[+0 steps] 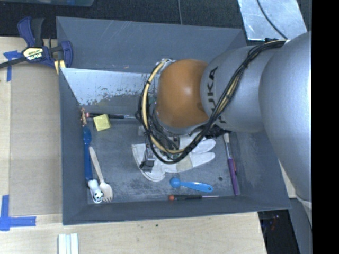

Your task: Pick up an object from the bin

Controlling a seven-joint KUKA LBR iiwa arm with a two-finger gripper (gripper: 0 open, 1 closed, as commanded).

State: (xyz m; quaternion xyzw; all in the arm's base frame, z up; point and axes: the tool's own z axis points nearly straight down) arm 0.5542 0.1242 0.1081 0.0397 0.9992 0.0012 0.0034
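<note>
Around a crumpled white glove (204,153) lying mid-floor rise the sloped walls of the grey metal bin (69,142). From the glove's right the silver arm (280,89) reaches in, and its orange cover (177,91) with looped cables sits directly above the glove, hiding the glove's middle. The gripper (148,164) hangs at the glove's left part, on or just above the cloth. Whether it is released or clenched cannot be told, nor whether it touches the cloth. Just right of the glove a purple pen (232,168) lies along the wall. Well to the glove's left a blue brush handle (87,155) lies lengthwise, with a cream plastic fork (98,169) just beside it. Just below the glove lies a blue spoon (192,185), and below that, at the wall's foot, a thin red-and-black pen (193,197). Up and to the left of the glove are a thin dark rod (121,116) and a small yellow block (101,123). Far down-left of the glove, by the fork's head, sits a tiny white figure (96,197) with dark eyes.
</note>
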